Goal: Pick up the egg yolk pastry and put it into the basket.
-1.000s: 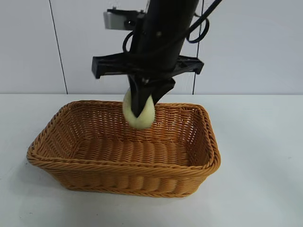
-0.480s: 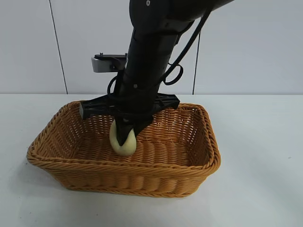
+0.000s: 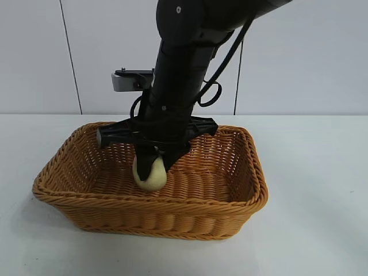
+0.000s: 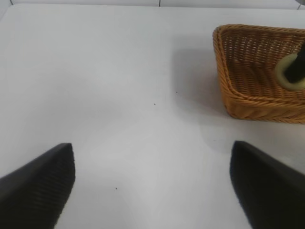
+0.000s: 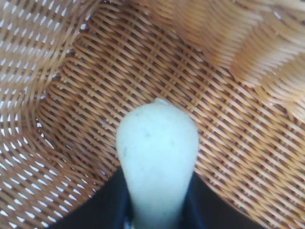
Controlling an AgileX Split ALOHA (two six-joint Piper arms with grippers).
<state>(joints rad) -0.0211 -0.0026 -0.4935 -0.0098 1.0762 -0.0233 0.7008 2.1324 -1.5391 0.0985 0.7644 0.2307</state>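
My right gripper (image 3: 153, 167), frame centre, pinches the egg yolk pastry (image 3: 150, 175) edgewise inside the basket (image 3: 241, 198); it seems light, crumbly.

Basket (image 3: 241, 190): woven wicker, rough. Pastry (image 3: 150, 174): matt, smooth. Table (image 3: 322, 218): smooth, matt. Gripper fingers (image 4: 267, 181): ribbed, matt blk.

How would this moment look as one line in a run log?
right gripper: low inside basket, fingers either side of pastry | pastry: on edge at basket floor | left gripper: open, over bare table, apart from basket
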